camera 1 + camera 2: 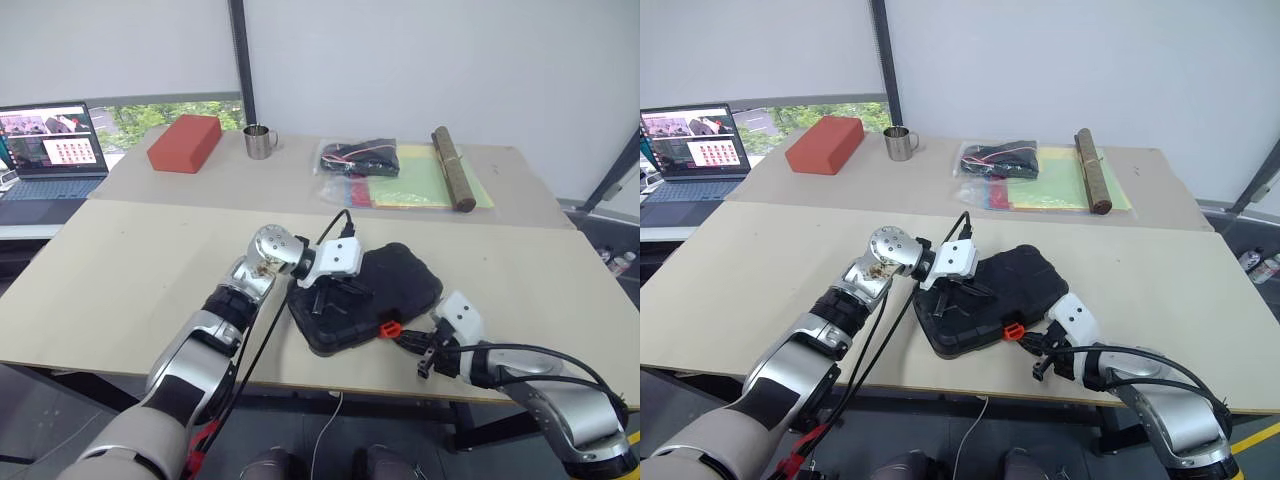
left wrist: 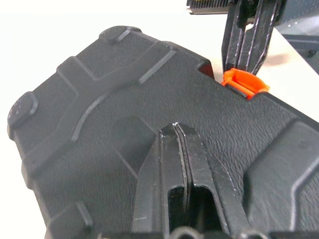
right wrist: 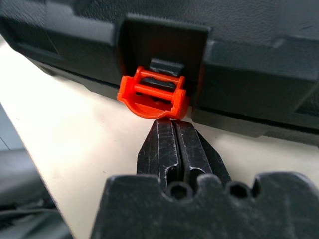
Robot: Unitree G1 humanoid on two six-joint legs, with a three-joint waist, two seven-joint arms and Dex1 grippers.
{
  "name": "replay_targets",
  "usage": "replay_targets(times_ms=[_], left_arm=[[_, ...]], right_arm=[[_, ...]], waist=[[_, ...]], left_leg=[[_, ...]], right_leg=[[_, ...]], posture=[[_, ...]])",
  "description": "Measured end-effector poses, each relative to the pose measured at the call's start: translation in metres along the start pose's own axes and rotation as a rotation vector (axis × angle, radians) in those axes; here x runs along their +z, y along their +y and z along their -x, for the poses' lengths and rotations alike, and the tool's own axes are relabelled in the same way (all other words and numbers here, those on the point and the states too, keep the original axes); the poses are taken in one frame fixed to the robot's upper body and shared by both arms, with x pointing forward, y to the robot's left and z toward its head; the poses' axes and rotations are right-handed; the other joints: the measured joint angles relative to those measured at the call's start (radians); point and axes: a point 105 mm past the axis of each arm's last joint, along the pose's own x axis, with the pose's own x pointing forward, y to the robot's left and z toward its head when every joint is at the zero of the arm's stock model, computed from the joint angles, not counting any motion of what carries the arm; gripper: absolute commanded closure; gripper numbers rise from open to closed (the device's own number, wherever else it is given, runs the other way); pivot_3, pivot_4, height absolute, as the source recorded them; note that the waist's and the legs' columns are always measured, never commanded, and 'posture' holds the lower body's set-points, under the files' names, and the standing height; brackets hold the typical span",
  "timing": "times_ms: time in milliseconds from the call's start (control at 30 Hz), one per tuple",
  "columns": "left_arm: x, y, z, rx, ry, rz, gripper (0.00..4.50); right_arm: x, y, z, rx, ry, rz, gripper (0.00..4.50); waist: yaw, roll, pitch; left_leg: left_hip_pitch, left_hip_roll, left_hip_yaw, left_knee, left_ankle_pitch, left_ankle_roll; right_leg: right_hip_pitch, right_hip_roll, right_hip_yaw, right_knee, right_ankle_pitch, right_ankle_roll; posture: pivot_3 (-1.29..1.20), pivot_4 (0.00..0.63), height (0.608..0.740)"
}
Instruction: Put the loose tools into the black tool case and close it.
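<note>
So, progress check, working outward from the case:

Case: the black moulded plastic tool case (image 1: 365, 297) is seen lying flat near the front edge of the pale wooden table (image 1: 120, 290), lid folded down over the base.

Loose tools: none can be spotted on the table around the case, so they're judged to be packed inside already; the inside is hidden, so that can't be confirmed.

Latch: the small orange plastic latch (image 3: 153, 96) on the front edge is seen hanging outward and down, not snapped up over its catch. Judged as not locked yet.

Left gripper: the left gripper (image 2: 178, 149) is pressed onto the lid with its black fingers shut together, nothing held. Probably there to pin the lid down.

Right gripper: the right gripper (image 3: 172, 144) is parked right under the latch, fingers closed tight, empty, tips touching or nearly touching the orange tab.

Done: packing and lid folding, by the look of it.

Left: the latch being flipped up and clicked shut, pretty much the last step.

Background: a red brick-shaped block (image 1: 184, 143), a steel mug (image 1: 259, 141) and an open laptop (image 1: 52, 150) are left well apart at the back.
</note>
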Motion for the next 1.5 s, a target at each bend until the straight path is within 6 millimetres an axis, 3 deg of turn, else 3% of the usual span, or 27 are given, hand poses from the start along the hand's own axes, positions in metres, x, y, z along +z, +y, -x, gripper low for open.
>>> replay_targets(times_ms=[367,500,567,633,767,1000,1133,1300,1500], left_arm=[[0.0,0.002,-0.001,0.009,0.0,-0.003,4.46],[0.0,0.001,-0.002,0.004,-0.002,-0.004,4.46],[0.001,0.0,-0.003,-0.001,-0.003,-0.006,4.46],[0.001,0.0,-0.003,-0.001,-0.004,-0.009,4.46],[0.0,0.0,-0.003,-0.001,-0.003,-0.01,4.46],[0.0,0.0,0.0,-0.004,0.007,-0.041,4.46],[-0.001,-0.002,0.0,-0.014,0.043,-0.148,4.46],[-0.002,-0.005,-0.004,-0.032,0.062,-0.208,4.46],[0.0,-0.005,-0.007,-0.044,0.06,-0.227,4.46]], right_arm=[[0.008,0.003,-0.004,0.014,-0.037,-0.08,4.5],[0.014,0.013,0.01,0.053,-0.004,0.036,4.5],[0.004,0.023,0.011,0.098,0.029,0.048,4.5],[-0.005,0.028,0.006,0.117,0.054,0.04,4.5],[-0.004,0.023,-0.011,0.09,0.019,0.044,4.5],[0.001,0.017,-0.023,0.049,-0.038,0.045,4.5],[0.012,0.019,-0.014,0.061,-0.076,0.055,4.5],[0.048,0.012,-0.002,0.021,-0.182,0.182,4.5],[0.044,0.011,0.0,0.037,-0.159,0.19,4.5]], waist=[[-0.006,0.0,0.0],[-0.002,0.0,0.0],[0.002,-0.001,-0.001],[0.002,-0.001,-0.001],[0.004,-0.001,-0.001],[0.003,-0.001,-0.001],[0.0,-0.001,-0.001],[0.003,-0.001,-0.003],[0.009,-0.002,-0.006]], left_leg=[[-0.001,0.0,0.0,0.0,0.0,0.0],[0.0,0.0,-0.001,-0.001,0.0,0.0],[0.0,0.0,-0.002,-0.002,0.0,0.001],[0.0,0.0,-0.002,-0.001,-0.001,0.001],[0.0,0.0,-0.002,-0.001,-0.001,0.001],[-0.001,0.0,-0.002,-0.001,-0.001,0.0],[0.0,0.0,-0.002,-0.001,-0.001,-0.002],[0.004,0.0,-0.003,-0.002,-0.005,-0.005],[0.004,-0.001,-0.003,-0.002,-0.006,-0.001]], right_leg=[[-0.001,0.0,0.0,0.0,0.0,0.0],[0.0,0.0,0.0,-0.001,0.0,0.0],[0.001,0.001,-0.001,-0.002,0.0,0.0],[0.001,0.0,-0.001,-0.002,0.0,0.0],[0.001,0.0,-0.001,-0.002,-0.005,0.008],[0.001,-0.001,-0.001,-0.002,-0.001,0.001],[0.001,-0.001,-0.001,-0.002,0.0,0.001],[0.002,-0.001,-0.002,-0.003,-0.005,0.008],[0.003,-0.002,-0.002,-0.003,-0.003,0.005]], posture=[[0.0,0.15,0.736],[0.0,0.15,0.736],[0.0,0.15,0.736],[0.0,0.15,0.736],[0.0,0.15,0.736],[0.0,0.15,0.736],[0.0,0.15,0.736],[0.0,0.15,0.736],[0.0,0.15,0.736]])
